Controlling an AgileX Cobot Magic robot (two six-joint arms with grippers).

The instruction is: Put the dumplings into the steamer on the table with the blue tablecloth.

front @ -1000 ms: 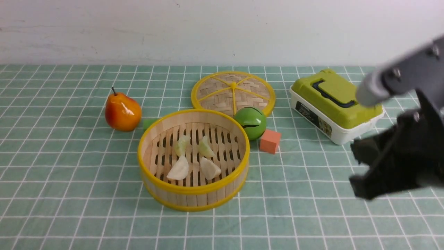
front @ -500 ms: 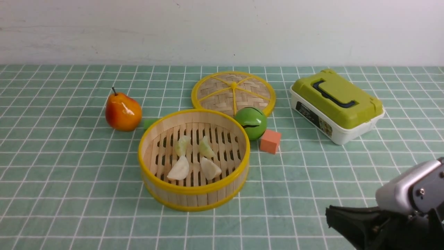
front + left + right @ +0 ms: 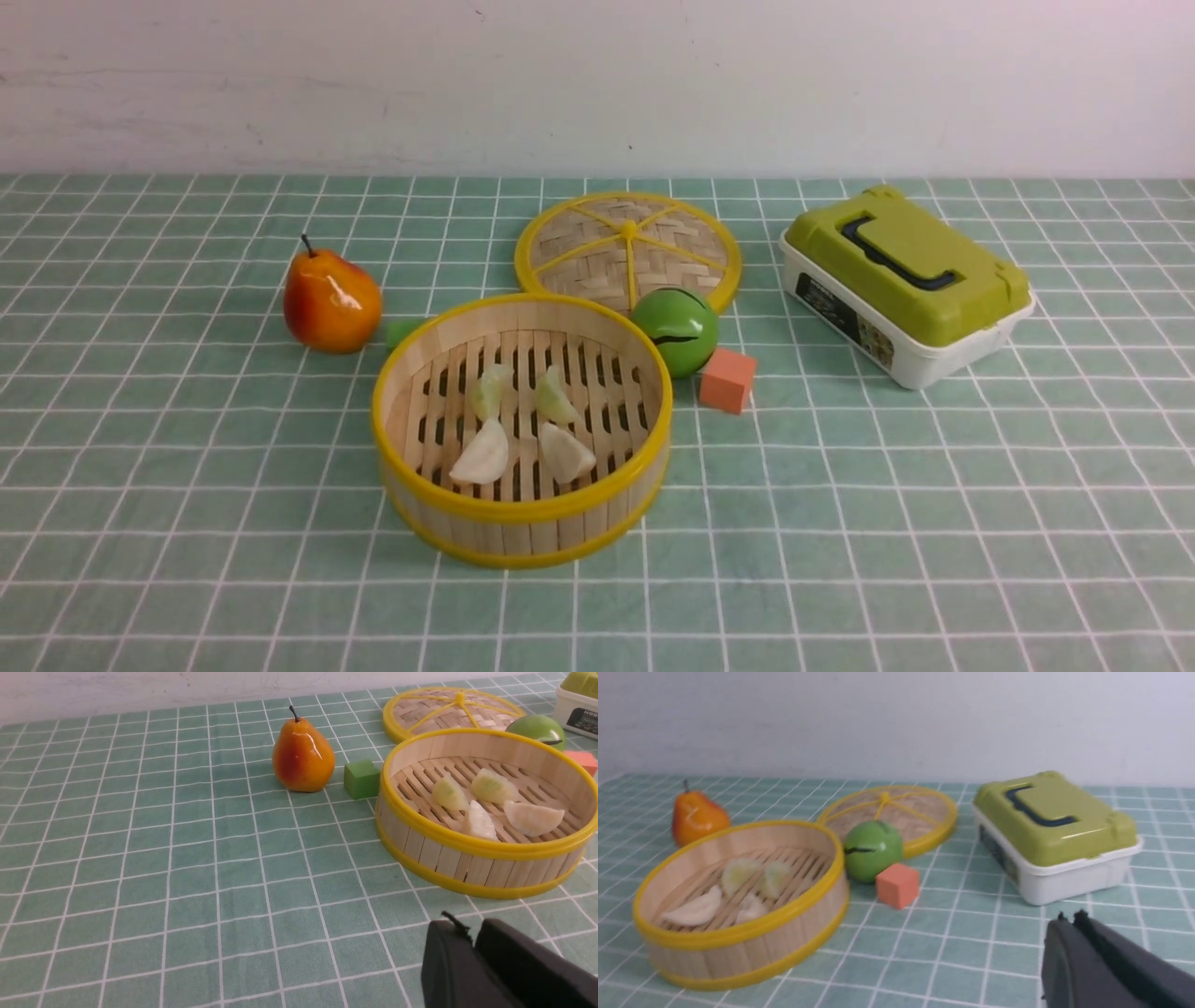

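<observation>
The steamer (image 3: 523, 511) stands mid-table on the blue tablecloth (image 3: 187, 485), with several dumplings lying on its slatted floor: two yellowish ones (image 3: 488, 390) at the back and two whiter ones (image 3: 483, 455) in front. Neither arm shows in the front view. In the left wrist view my left gripper (image 3: 469, 928) hovers over bare cloth just short of the steamer (image 3: 467, 858), fingers together and empty. In the right wrist view my right gripper (image 3: 1069, 919) is shut and empty over the cloth, well apart from the steamer (image 3: 738, 956).
A pear (image 3: 330, 301) and a small green cube (image 3: 403, 332) sit left of the steamer. The woven lid (image 3: 627, 247) lies behind it, with a green ball (image 3: 675, 329) and an orange cube (image 3: 727, 380) at its right. A green-lidded white box (image 3: 901, 280) stands far right.
My right arm has dropped from the right side of the front view toward the near edge and left that view. The steamer and dumplings have not moved.
</observation>
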